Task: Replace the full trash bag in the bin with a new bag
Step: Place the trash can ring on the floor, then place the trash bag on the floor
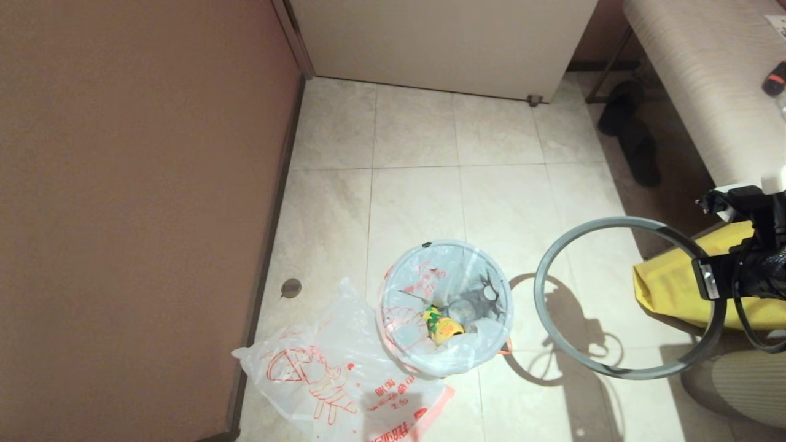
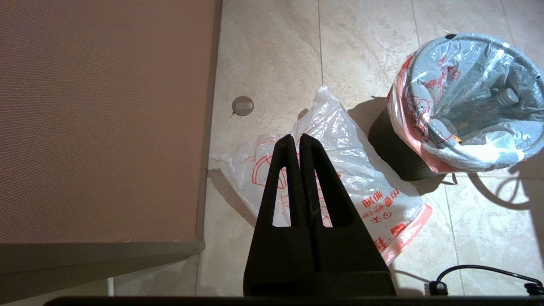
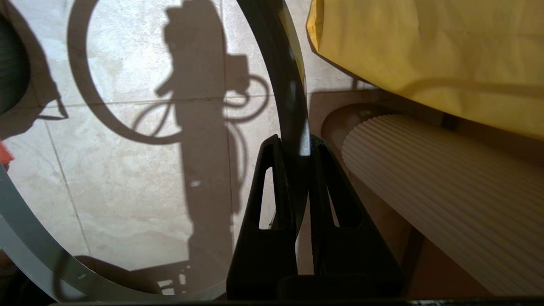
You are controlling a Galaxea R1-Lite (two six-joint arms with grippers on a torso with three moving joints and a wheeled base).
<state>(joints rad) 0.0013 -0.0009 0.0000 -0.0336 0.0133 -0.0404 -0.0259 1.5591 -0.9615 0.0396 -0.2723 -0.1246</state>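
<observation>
The bin (image 2: 395, 148) stands on the tiled floor, lined with the full trash bag (image 1: 466, 359), whose mouth is folded over the rim. Inside it lie a yellow can (image 1: 443, 325) and a clear bottle (image 2: 488, 106). The new bag (image 1: 325, 374), with its red cartoon print, lies flat on the floor left of the bin. My left gripper (image 2: 296, 140) hovers above the new bag, shut and empty; it does not show in the head view. My right gripper (image 3: 294, 142) is shut on the grey rim ring (image 1: 538, 288), holding it in the air right of the bin.
A brown wall (image 1: 135, 215) runs along the left and a white door (image 1: 442, 43) stands at the back. A yellow fabric bag (image 1: 666, 288) lies under the ring's right side, beside a ribbed bench (image 1: 706, 80). Black slippers (image 1: 632, 135) lie on the floor at back right.
</observation>
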